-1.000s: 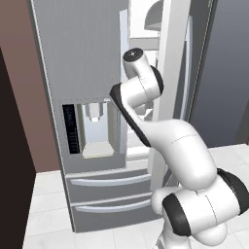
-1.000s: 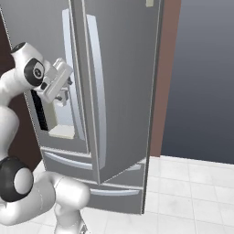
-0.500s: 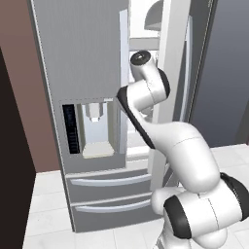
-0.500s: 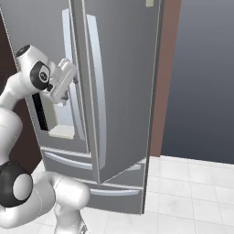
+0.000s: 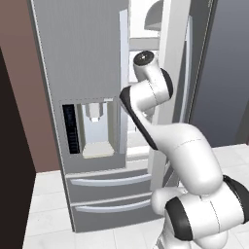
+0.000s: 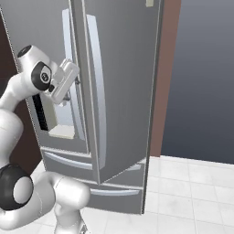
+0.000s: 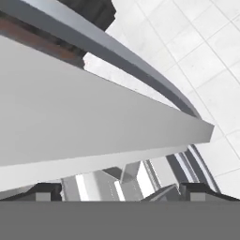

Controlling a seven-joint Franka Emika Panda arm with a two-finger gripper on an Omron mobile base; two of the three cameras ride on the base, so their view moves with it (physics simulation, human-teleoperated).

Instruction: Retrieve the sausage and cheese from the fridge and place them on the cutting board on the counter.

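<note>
You see the tall grey fridge [image 5: 92, 73] right ahead, standing straight up, long handles running up and down, its right door [image 6: 121, 82] swung partly out. Your claw [image 6: 73, 84] is spread wide, holding nothing, beside that door's edge.

Fridge [image 5: 82, 58] — brushed grey steel, white inside; floor [image 6: 192, 192] white tiles; side wall [image 5: 19, 97] reddish-brown.

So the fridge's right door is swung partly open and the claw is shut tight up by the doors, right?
Not quite. The fridge right door is indeed swung partly open, but the claw is open, not shut: the hand view shows its two fingertips standing wide apart, with the door's edge beyond them.
</note>
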